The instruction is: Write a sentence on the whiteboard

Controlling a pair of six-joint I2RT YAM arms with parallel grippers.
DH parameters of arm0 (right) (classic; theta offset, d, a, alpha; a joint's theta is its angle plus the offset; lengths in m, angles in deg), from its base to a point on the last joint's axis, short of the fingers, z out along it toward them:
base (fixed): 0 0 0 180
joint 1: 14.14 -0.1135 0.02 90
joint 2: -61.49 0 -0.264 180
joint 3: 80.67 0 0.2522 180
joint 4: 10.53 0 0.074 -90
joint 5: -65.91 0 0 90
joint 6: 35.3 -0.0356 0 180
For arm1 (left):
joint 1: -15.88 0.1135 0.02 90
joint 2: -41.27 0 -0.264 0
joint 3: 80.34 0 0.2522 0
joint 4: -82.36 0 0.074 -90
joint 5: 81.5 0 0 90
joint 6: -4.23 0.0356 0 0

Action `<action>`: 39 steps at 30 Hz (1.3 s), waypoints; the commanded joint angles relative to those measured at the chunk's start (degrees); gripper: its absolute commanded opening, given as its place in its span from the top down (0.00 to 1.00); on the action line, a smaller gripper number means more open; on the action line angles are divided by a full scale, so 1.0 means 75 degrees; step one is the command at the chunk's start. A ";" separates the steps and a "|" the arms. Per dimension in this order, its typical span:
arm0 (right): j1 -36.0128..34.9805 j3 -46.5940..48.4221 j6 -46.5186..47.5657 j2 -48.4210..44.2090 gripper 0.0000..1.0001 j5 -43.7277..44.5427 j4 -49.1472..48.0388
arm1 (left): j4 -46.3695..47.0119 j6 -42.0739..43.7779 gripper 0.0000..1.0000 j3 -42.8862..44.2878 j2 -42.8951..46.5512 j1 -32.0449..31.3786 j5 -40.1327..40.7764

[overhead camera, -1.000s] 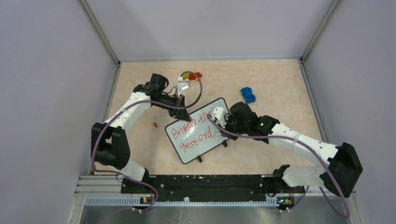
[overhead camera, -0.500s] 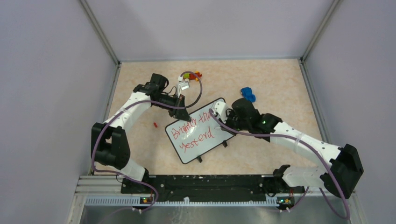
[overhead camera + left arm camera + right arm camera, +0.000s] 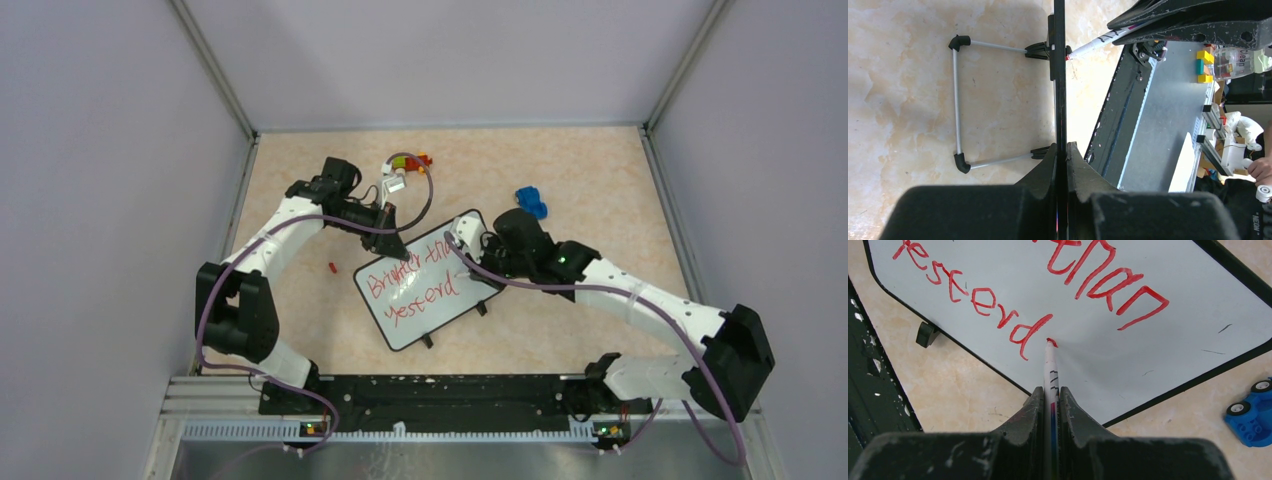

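- Pale marbled table [image 3: 560,170] fills the walled cell, and the whiteboard [image 3: 412,328] stands propped on its wire stand at the centre of the top view, turned at an angle.
- Its face carries the sentence [image 3: 420,285] in red, in two lines. The lower line reads "yesterd" and breaks off there.
- The left gripper [image 3: 399,248] is pinched shut on the whiteboard's upper left edge. In the left wrist view its fingers [image 3: 1048,165] clamp the thin dark rim [image 3: 1059,75], holding the whiteboard steady.
- The right gripper [image 3: 1050,392] is closed tight on a thin white marker [image 3: 1050,370], which points straight out from between its fingers.
- The marker's red tip sits just to the right of the final "d". Whether it touches the surface or hovers just off it I cannot tell.
- The key relation: the written line runs from lower left to upper right in the top view, and the bare white strip left for the missing letters lies beyond the tip in that direction, toward the whiteboard's right edge.
- Only the right arm is placed to write, so the next strokes probably need short sideways moves along that line. Room before the dark frame looks tight.
- A blue toy car [image 3: 531,203] sits on the table just past the whiteboard's upper right corner, close to the right arm.
- A small red cap [image 3: 332,267] lies left of the whiteboard, apart from it.
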 commanded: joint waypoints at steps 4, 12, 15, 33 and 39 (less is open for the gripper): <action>-0.0091 -0.0019 0.0152 0.0023 1.00 -0.0142 -0.0230 | -0.0162 0.0190 1.00 0.0016 -0.0177 -0.0114 0.0035; -0.0087 -0.0360 0.0196 -0.0168 1.00 -0.0167 -0.0088 | -0.0128 0.0195 1.00 0.0016 -0.0225 -0.0112 0.0011; -0.0078 -0.0397 0.0183 -0.0224 1.00 -0.0071 -0.0102 | -0.0121 0.0177 1.00 0.0005 -0.0229 -0.0120 0.0015; 0.0177 0.0454 0.0147 -0.0069 1.00 0.0403 -0.0269 | -0.0162 0.0195 1.00 0.0010 -0.0155 -0.0113 0.0027; 0.0172 0.0262 0.0190 -0.0051 1.00 0.0292 -0.0185 | -0.0191 0.0227 1.00 0.0019 -0.0163 -0.0113 0.0035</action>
